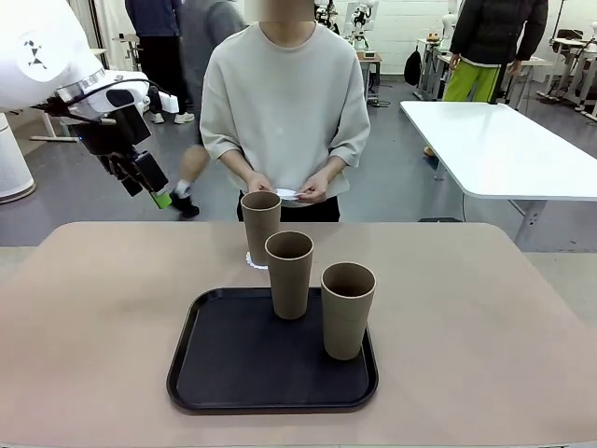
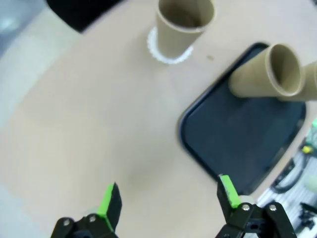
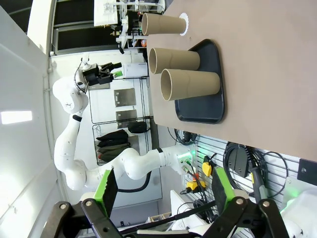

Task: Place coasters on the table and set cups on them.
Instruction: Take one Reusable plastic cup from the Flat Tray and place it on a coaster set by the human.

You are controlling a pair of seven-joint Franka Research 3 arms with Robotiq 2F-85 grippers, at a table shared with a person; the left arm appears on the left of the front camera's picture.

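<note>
Across the beige table (image 1: 485,308), roughly a third of the job done, by the look of it. Near the middle, black tray (image 1: 215,373), two cups parked on it, one at the far edge (image 1: 289,275), one toward the right (image 1: 347,310), both upright, both yet to be lifted out. Just beyond the tray's far edge, third cup (image 1: 260,224), upright and seated on a coaster (image 2: 154,49), lacy white rim peeking out round the base. Over at the far side, person's hands (image 1: 312,191) close together, holding something thin and white (image 1: 287,194), likely the other coasters; how many, impossible to tell. Left to do, then: two coasters down on bare tabletop, two cups moved onto them. Now the pincers. First the left gripper (image 2: 168,187), up off the table at the far left, jaws spread wide, green pads well apart, gripping nothing, touching nothing. Then the right gripper (image 3: 164,176), off past the table's right side, likewise gaping wide, empty, well clear of cups and tray.
</note>
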